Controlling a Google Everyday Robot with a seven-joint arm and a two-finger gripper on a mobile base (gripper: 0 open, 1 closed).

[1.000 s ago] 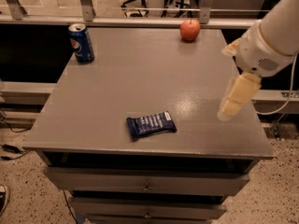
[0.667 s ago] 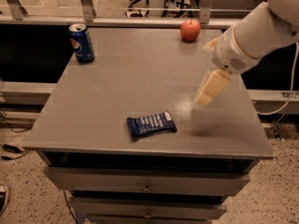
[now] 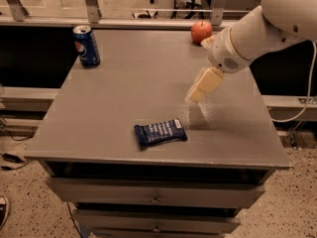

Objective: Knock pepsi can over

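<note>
Surface: grey table (image 3: 124,88) with drawers below, railing behind.
Can: can (image 3: 86,45) stands upright in the upper left of the frame, near the table's back left corner.
Gripper: gripper (image 3: 199,89) hovers right of centre, well apart from the can; fingers apart.
Others: wrapper (image 3: 160,132) lower centre; apple (image 3: 201,31) top, right of centre.
Handling: likely light, stiff, smooth, tippy; push low on its side wall, no hold needed.
</note>
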